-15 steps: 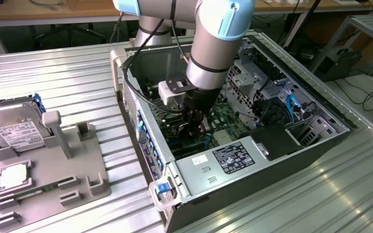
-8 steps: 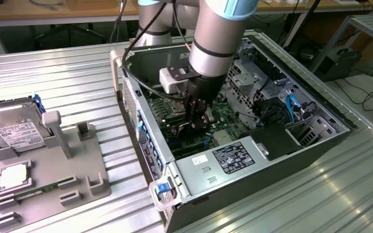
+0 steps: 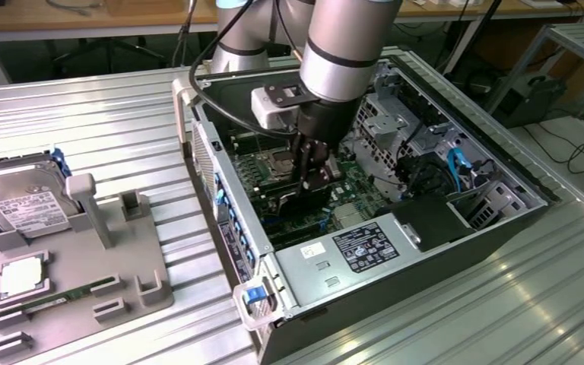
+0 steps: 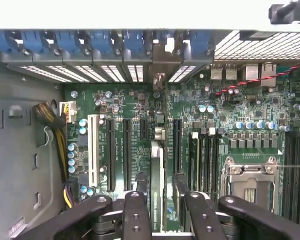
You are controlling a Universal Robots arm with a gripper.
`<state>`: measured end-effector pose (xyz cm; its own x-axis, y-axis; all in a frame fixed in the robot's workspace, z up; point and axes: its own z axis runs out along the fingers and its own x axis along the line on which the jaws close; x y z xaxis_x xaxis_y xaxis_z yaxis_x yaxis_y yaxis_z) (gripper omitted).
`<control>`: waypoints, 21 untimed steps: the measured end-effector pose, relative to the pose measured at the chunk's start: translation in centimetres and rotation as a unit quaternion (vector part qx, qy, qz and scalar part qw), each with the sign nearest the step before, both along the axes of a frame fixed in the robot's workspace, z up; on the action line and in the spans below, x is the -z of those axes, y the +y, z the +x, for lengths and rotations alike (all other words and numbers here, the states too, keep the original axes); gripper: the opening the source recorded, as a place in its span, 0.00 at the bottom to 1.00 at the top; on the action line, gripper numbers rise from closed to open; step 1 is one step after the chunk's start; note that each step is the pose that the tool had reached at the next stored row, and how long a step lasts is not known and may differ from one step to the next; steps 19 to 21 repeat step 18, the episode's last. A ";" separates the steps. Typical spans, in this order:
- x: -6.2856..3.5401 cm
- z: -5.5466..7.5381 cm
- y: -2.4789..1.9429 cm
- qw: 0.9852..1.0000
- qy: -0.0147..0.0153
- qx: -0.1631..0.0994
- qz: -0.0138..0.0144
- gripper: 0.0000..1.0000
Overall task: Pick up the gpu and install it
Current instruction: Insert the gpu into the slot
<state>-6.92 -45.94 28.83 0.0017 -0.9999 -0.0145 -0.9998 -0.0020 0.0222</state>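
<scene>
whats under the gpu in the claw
The claw holds the gpu edge-on over the green motherboard, between black expansion slots. The slot directly beneath it is covered by the card.

Arm reaches down into open computer case [image 3: 373,251]. Gripper [image 3: 307,182] holds dark gpu [image 3: 303,199] edge-on above the green motherboard [image 3: 358,199]. Grey parts tray [image 3: 79,289] with hard drive [image 3: 23,201] sits at exterior view's left.

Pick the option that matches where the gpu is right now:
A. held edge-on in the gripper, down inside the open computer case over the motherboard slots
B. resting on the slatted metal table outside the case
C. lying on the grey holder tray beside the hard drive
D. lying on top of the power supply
A: the gpu stands edge-on between the fingers of the gripper, low over the motherboard inside the computer case.
</scene>
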 end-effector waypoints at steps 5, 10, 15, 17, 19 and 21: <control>0.00 0.0 0.00 1.000 0.000 0.000 0.000 0.14; 0.00 0.0 0.00 1.000 0.000 0.000 0.000 0.11; 0.00 0.0 0.00 1.000 0.000 0.000 0.000 0.11; 0.00 0.0 0.00 1.000 0.000 0.000 0.000 0.11; 0.00 0.0 0.00 1.000 0.000 0.000 0.000 0.11; 0.00 0.0 0.00 1.000 0.000 0.000 0.000 0.11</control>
